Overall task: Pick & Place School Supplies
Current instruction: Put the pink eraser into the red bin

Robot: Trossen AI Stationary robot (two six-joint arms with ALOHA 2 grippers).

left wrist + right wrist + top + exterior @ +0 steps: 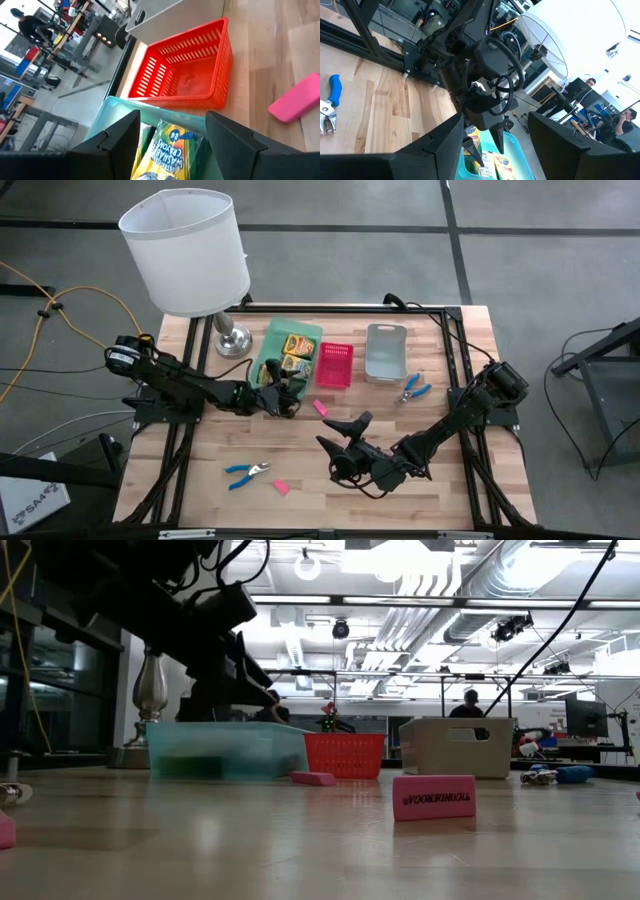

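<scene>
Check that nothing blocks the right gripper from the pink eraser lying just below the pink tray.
Nothing visible does. The right gripper, open, sits just below the pink eraser, with only bare table between them. The left gripper is over the green tray, off to the side.

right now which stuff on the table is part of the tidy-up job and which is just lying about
For the job:
- crayon boxes
- pink erasers

Just there:
- blue-handled tools
- lamp
- green tray, red basket and grey bin, which only hold things
</scene>
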